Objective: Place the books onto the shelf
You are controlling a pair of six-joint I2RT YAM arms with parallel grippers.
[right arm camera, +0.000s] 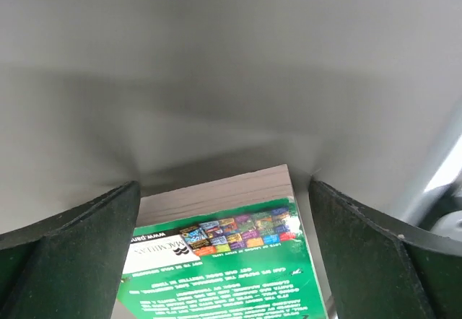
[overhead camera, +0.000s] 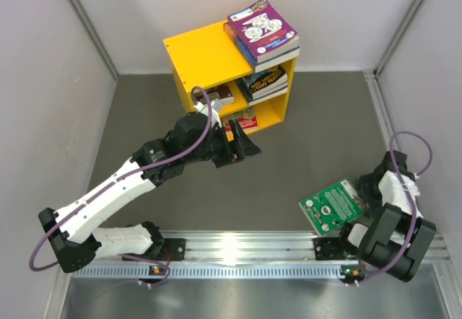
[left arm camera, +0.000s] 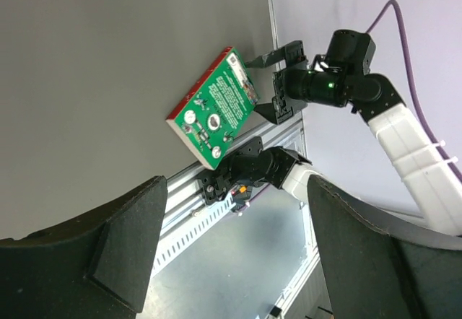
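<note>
The yellow shelf (overhead camera: 206, 55) stands at the back centre. A purple book (overhead camera: 261, 27) lies on a blue one (overhead camera: 243, 47) on its top. A dark book (overhead camera: 263, 82) and others (overhead camera: 220, 95) fill the upper compartments, and a red-and-white book (overhead camera: 244, 123) lies in the lower one. My left gripper (overhead camera: 249, 146) (left arm camera: 237, 189) hovers in front of the lower compartment, open and empty. My right gripper (overhead camera: 362, 201) (right arm camera: 224, 189) is at the near right, its fingers open across the width of a green book (overhead camera: 330, 205) (left arm camera: 216, 110) (right arm camera: 231, 276) that is tilted up off the table.
An aluminium rail (overhead camera: 238, 247) runs along the near edge, where both arm bases are bolted. Grey walls enclose the table on the left, back and right, with a metal strip (overhead camera: 379, 110) along the right wall. The right arm (left arm camera: 404, 138) shows in the left wrist view.
</note>
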